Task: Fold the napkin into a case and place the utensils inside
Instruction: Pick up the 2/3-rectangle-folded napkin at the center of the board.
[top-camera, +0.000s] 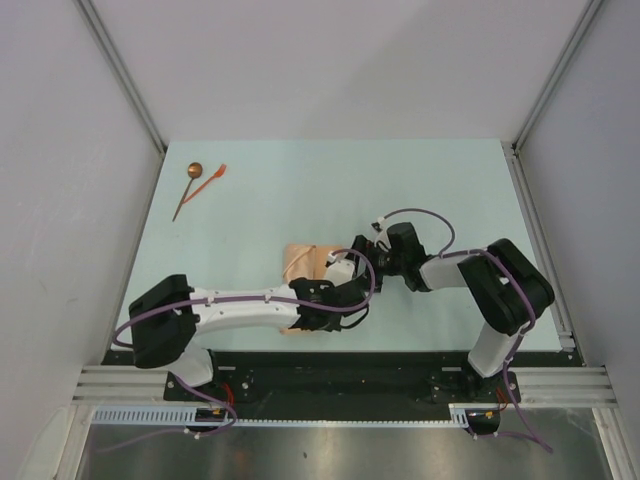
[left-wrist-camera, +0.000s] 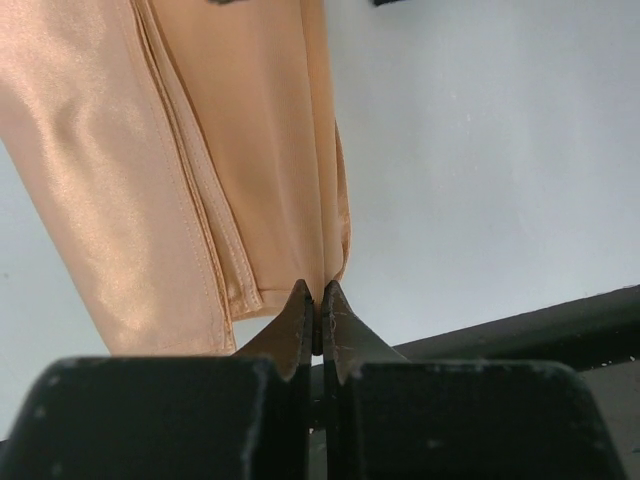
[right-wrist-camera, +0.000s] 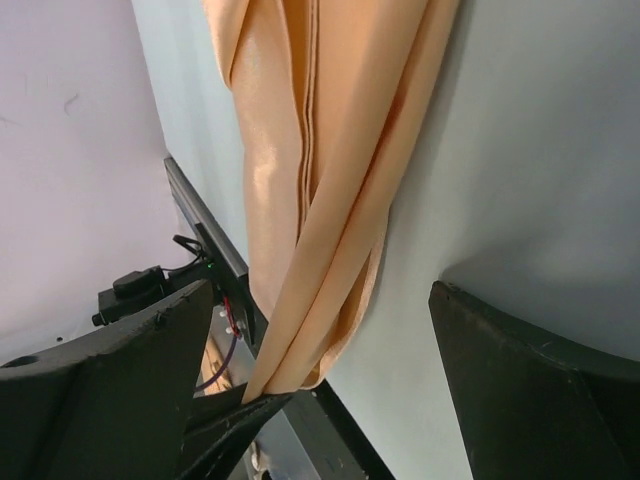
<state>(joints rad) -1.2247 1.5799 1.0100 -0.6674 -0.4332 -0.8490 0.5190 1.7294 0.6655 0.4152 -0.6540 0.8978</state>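
Evidently the napkin (top-camera: 303, 262) is only part-folded, its edge pinched by the left gripper (left-wrist-camera: 316, 298) (right gripper (right-wrist-camera: 318, 305) spread, nothing held); utensils (top-camera: 195, 170), far left of it, are not yet placed.

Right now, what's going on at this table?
The left gripper is shut on an edge of the napkin, which is gathered into long folded layers near the middle of the table. The right gripper is open, with a finger on either side of the same cloth. The spoon and fork lie apart at the far left, not in the cloth yet.
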